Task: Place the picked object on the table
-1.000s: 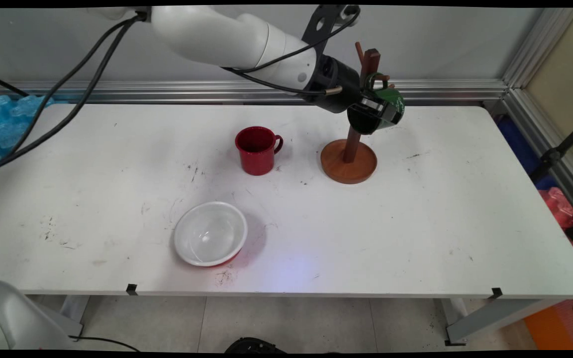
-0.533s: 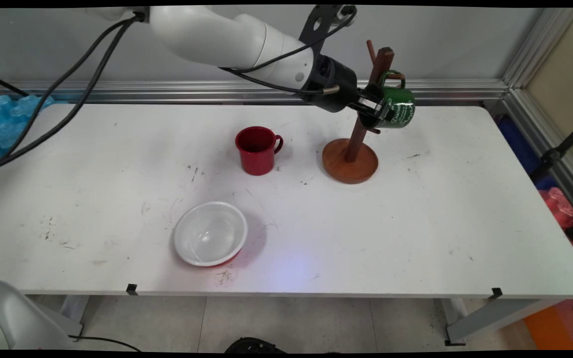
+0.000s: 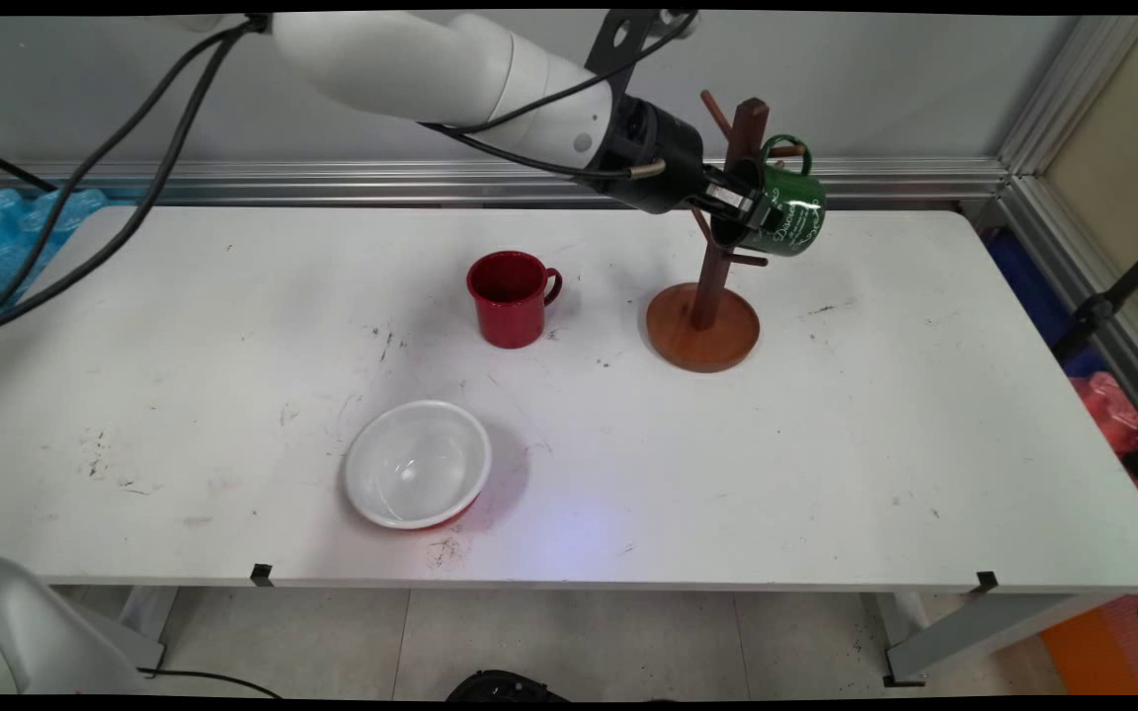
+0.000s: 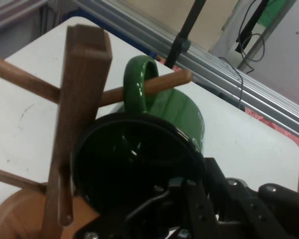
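Gripper (image 3: 739, 202) pinches rim of green mug (image 3: 788, 219), one finger inside, one outside; mug's handle is hooked over a peg of the wooden mug tree (image 3: 705, 318), toward tabletop's far right. Red mug (image 3: 510, 297) stands upright near far-edge middle, well left of tree. White bowl (image 3: 418, 462) near front edge. White table (image 3: 875, 444) scuffed w/ dark marks; grey wall and aluminium rail behind.

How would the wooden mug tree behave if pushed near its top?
The brown wooden mug tree looks tip-prone: a tall, slim post on a small round base. The green enamel mug, gripped at its rim by the tool, hangs by its handle from a peg, probably adding top weight.
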